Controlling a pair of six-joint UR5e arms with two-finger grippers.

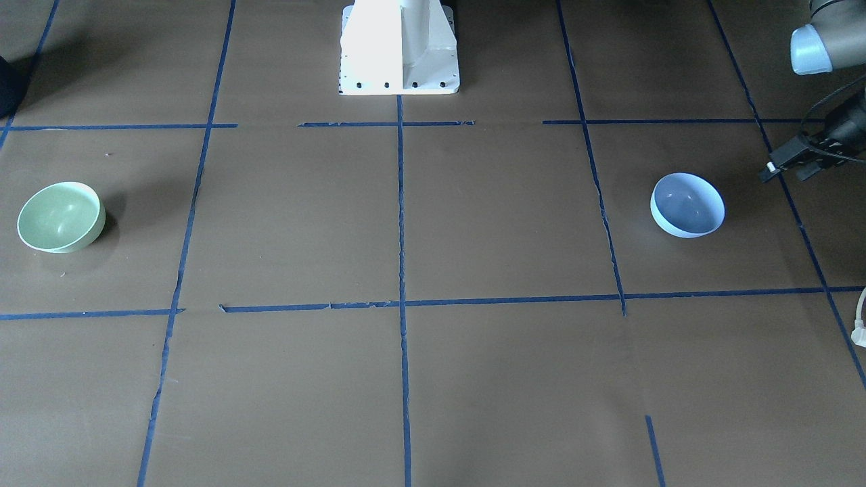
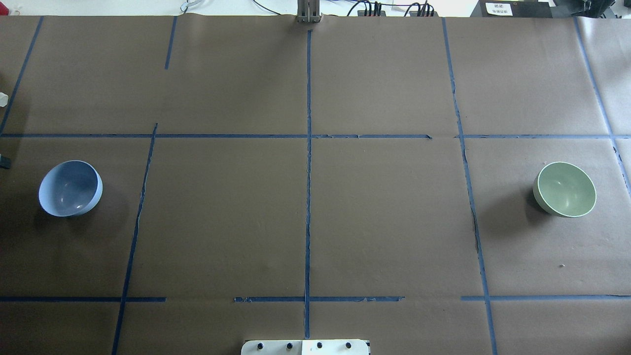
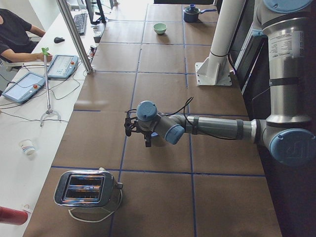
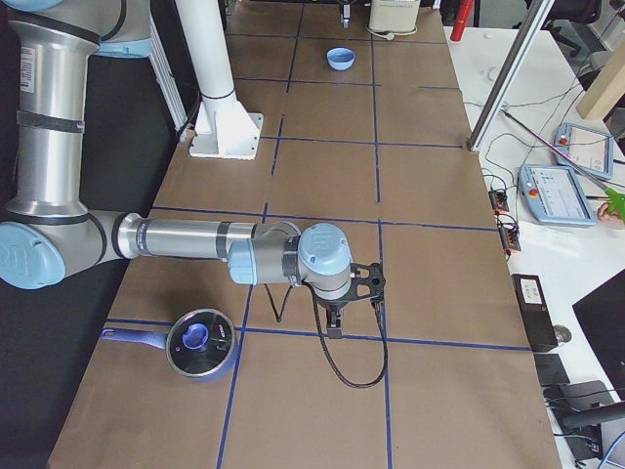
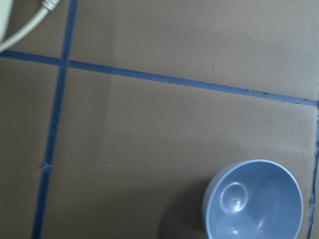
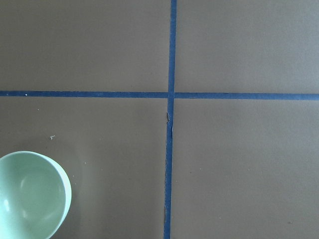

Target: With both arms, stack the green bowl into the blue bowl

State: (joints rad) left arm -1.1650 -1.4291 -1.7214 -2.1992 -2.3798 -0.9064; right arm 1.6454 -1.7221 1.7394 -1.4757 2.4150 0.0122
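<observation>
table (image 2: 384, 212): brown paper cover, marked into squares by blue tape (image 2: 308, 197); a white pedestal (image 1: 399, 51) is bolted at the robot's edge, midway along.
blue bowl (image 2: 70, 188): on the robot's left part of the table, upright with its mouth up; it is round, so it has no long axis.
green bowl (image 2: 565, 189): on the robot's right part, upright with its mouth up and just as round; it is well apart from the blue bowl, with the whole middle of the table between them.
left gripper (image 1: 786, 170): hangs above the paper near the blue bowl, on the side toward the table's left end, and does not touch it. Its two black fingers stand apart with a gap between them and grasp nothing. In the left wrist view the blue bowl sits in the lower right corner, cut by the bottom edge.
right gripper (image 4: 356, 288): shows only in the right side view, and its fingers are spread. In the right wrist view the green bowl sits in the lower left corner, cut by the edges, below a crossing of tape lines.
left arm (image 3: 222, 127): upper link upright by the robot, elbow bent, forearm level over the table, wrist at its end.
right arm (image 4: 186, 237): same shape, with an upright link, a bent elbow and a level forearm.
around: a toaster (image 3: 88, 190) stands at the table's left end; a lidded pot (image 4: 200, 344) stands near the right arm's forearm; an operator (image 3: 15, 34) sits at a white desk alongside.
</observation>
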